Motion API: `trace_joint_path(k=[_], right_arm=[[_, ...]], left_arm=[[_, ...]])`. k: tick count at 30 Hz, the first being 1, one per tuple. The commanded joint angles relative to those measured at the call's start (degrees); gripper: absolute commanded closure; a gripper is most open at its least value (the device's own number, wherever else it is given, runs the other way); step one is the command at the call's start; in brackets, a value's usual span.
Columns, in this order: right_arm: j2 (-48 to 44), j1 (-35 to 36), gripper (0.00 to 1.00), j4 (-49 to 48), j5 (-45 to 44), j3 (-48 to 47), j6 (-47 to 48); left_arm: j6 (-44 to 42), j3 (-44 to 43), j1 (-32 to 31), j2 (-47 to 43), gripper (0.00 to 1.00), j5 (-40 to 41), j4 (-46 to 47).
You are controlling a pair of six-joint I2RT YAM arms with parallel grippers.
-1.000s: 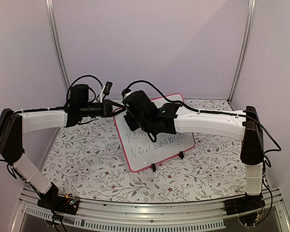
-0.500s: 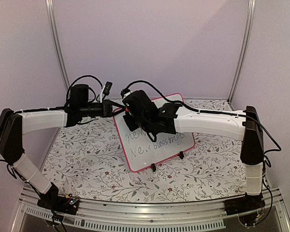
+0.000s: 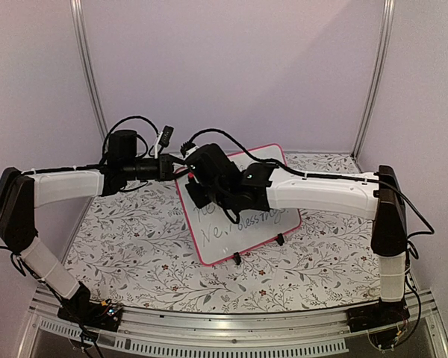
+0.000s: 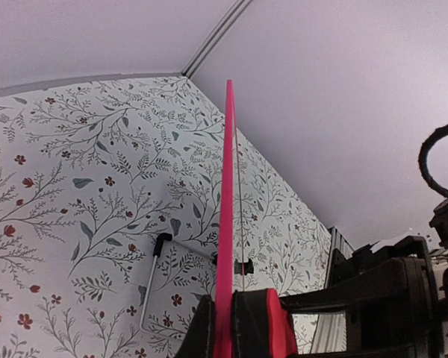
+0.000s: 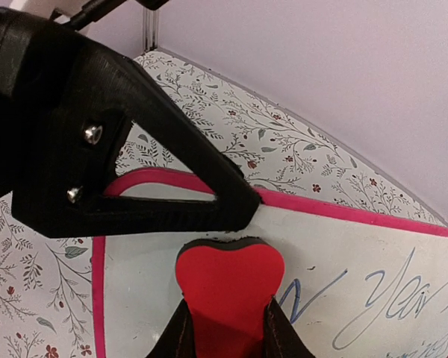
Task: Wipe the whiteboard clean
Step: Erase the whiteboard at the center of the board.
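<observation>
whiteboard stands tilted on the tabletop, edge clamped in the left tool. right tool clamped on red eraser at its upper corner. handwriting mostly unwiped; erasing barely begun.

Right gripper has been displaced leftward across the whiteboard, toward its left rim, with the red eraser carried along. The upper line of handwriting, readable a second ago, is now mostly covered (whether erased or merely hidden cannot be told). The right forearm is seen slightly lower.
</observation>
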State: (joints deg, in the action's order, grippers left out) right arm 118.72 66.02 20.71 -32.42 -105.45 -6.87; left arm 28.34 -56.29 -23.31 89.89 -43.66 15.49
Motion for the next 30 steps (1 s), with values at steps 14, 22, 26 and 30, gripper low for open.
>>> trace_joint_path(k=[14, 22, 26, 30], right_arm=[[-0.09, -0.80, 1.00, 3.14, 0.07, 5.07, -2.87], [-1.68, -0.80, 1.00, 3.83, 1.75, 9.24, -2.92], [-2.89, -0.80, 1.00, 3.92, 2.21, 12.46, -3.95], [-4.28, -0.80, 1.00, 3.37, 3.01, 13.99, -4.31]], left_arm=[[-0.38, -0.27, -0.56, -1.47, 1.00, -1.52, 2.84], [-0.36, -0.22, -0.57, -1.49, 1.00, -1.52, 2.83], [-0.29, -0.22, -0.57, -1.47, 1.00, -1.60, 2.83], [-0.21, -0.22, -0.52, -1.31, 1.00, -1.66, 2.80]])
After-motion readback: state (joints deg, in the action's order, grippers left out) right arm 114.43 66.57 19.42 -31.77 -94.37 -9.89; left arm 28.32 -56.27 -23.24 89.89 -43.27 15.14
